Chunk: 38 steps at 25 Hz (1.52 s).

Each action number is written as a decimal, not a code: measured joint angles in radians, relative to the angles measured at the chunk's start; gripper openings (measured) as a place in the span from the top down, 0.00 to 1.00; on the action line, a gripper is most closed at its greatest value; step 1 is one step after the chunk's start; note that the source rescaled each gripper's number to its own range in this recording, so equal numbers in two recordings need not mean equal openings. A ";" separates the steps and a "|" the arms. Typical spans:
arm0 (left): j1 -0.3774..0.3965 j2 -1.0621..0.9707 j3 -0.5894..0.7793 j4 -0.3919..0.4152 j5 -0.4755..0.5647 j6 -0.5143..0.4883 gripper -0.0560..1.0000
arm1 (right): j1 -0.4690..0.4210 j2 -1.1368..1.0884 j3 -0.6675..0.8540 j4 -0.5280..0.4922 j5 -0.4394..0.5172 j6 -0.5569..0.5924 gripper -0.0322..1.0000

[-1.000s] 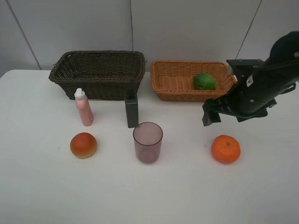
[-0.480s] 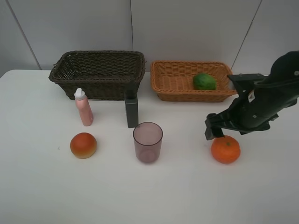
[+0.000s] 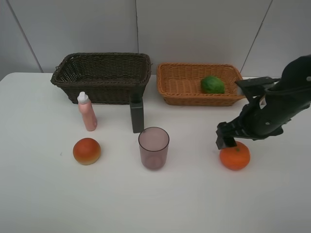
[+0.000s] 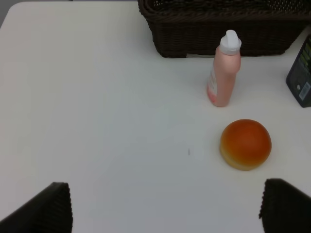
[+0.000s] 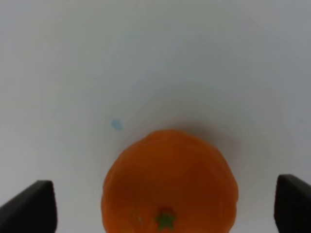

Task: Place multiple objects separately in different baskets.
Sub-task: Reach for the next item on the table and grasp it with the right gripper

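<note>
My right gripper (image 3: 231, 143) hangs open just over the orange (image 3: 235, 157), whose top sits between the two fingers in the right wrist view (image 5: 170, 184). The green lime (image 3: 212, 84) lies in the light tan basket (image 3: 178, 93). The dark brown basket (image 3: 102, 89) looks empty. In front of it stand the pink bottle (image 3: 87, 112) and the dark grey box (image 3: 137, 116). Nearer the front are the red-orange bun (image 3: 87, 151) and the purple cup (image 3: 153, 147). My left gripper (image 4: 165, 208) is open above bare table, short of the bun (image 4: 245, 144) and the bottle (image 4: 223, 73).
The white table (image 3: 160, 204) runs wide in front of the objects. A grey wall stands behind both baskets. The box (image 4: 301, 73) shows at the margin of the left wrist view, beside the dark basket (image 4: 218, 39).
My right arm has come down and forward from beside the tan basket until its open gripper sits over the orange. Nothing else has moved.
</note>
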 joint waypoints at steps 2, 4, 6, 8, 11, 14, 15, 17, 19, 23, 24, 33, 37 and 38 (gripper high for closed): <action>0.000 0.000 0.000 0.000 0.000 0.000 0.00 | 0.000 0.003 0.000 -0.002 0.002 -0.004 0.04; 0.000 0.000 0.000 0.000 0.000 0.000 0.00 | 0.000 0.024 0.000 -0.002 0.007 -0.005 0.04; 0.000 0.000 0.000 0.000 0.000 0.000 0.00 | 0.003 0.053 0.000 -0.002 0.017 -0.005 0.04; 0.000 0.000 0.000 0.000 0.000 0.000 0.00 | 0.013 0.072 0.000 -0.002 0.020 -0.007 0.04; 0.000 0.000 0.000 0.000 0.000 0.000 0.00 | 0.023 0.082 0.000 -0.001 0.005 -0.008 0.04; 0.000 0.000 0.000 0.000 0.000 0.000 0.00 | 0.023 0.083 0.000 -0.002 -0.007 -0.008 0.04; 0.000 0.000 0.000 0.000 0.000 0.000 0.00 | 0.023 0.083 0.000 -0.004 -0.008 -0.008 0.04; 0.000 0.000 0.000 0.000 0.000 0.000 0.00 | 0.023 0.083 0.000 -0.012 -0.010 -0.008 0.04; 0.000 0.000 0.000 0.000 0.000 0.000 0.00 | 0.023 0.083 0.000 -0.018 -0.011 -0.008 0.04; 0.000 0.000 0.000 0.000 0.000 0.000 0.00 | 0.023 0.083 0.000 -0.023 -0.011 -0.008 0.04; 0.000 0.000 0.000 0.000 0.000 0.000 0.00 | 0.023 0.085 0.000 -0.024 -0.011 -0.008 0.04; 0.000 0.000 0.000 0.000 0.000 0.000 0.00 | 0.023 0.118 0.000 -0.033 -0.034 -0.008 0.04; 0.000 0.000 0.000 0.000 0.000 0.000 0.00 | 0.023 0.118 0.000 -0.047 -0.035 -0.008 0.04; 0.000 0.000 0.000 0.000 0.000 0.000 0.00 | 0.023 0.118 0.000 -0.047 -0.035 -0.008 0.04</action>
